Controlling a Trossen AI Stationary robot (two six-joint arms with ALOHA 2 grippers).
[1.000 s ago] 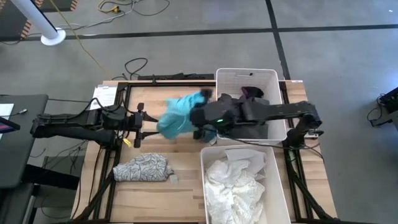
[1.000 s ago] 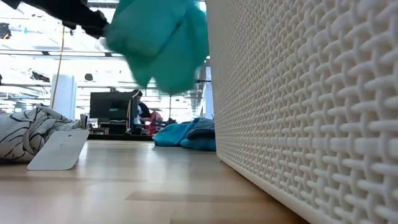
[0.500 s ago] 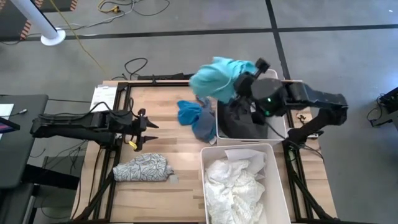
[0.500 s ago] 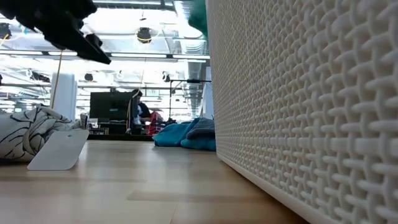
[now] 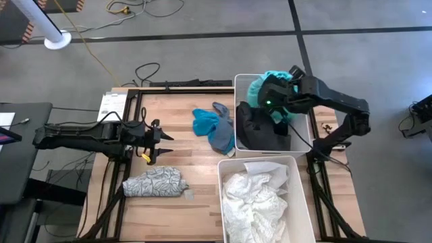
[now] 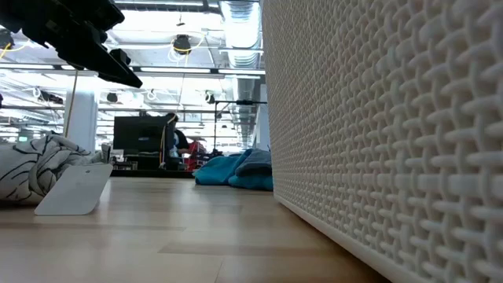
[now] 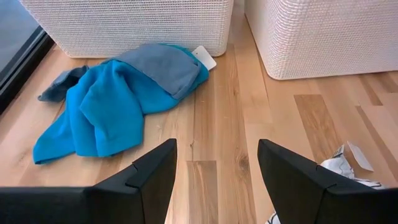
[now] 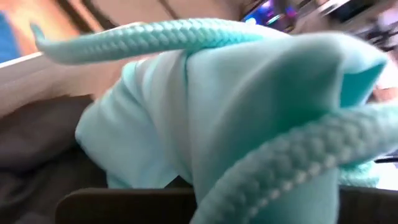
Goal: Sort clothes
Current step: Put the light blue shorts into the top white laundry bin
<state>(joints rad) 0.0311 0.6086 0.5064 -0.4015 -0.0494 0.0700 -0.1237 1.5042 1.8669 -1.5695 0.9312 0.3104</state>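
My right gripper (image 5: 265,95) is shut on a teal garment (image 5: 256,86) with drawstring cords (image 8: 155,34), above the far white bin (image 5: 239,81). Dark clothes (image 5: 258,129) lie in that bin. A blue garment (image 5: 204,122) with a grey-blue one (image 5: 221,133) lies on the table against the bin's left wall. A white leaf-print garment (image 5: 155,182) lies near the front left. My left gripper (image 5: 160,138) hovers open over the table's left part, pointing at the blue garment (image 7: 99,109). My right gripper holds the teal garment bunched up around its fingers; the cloth (image 8: 249,118) fills the wrist view and hides the place of contact. The gripper slants downward from the table's right side. The garment is lifted clear, over the dark clothes (image 8: 37,155) in the far bin.
A second white bin (image 5: 223,196) at the near right holds white clothes (image 5: 253,202). Its woven wall (image 6: 377,134) fills the low view's right half. Bare wood lies between the leaf-print garment (image 6: 31,177) and the bins. A screen and a person show in the room behind.
My right gripper has swung from over the table's middle toward the right and the far side, turning as it went, and carried the teal garment over the far bin. The blue and grey-blue garments, covered before, now show on the table. My left gripper has sunk a little.
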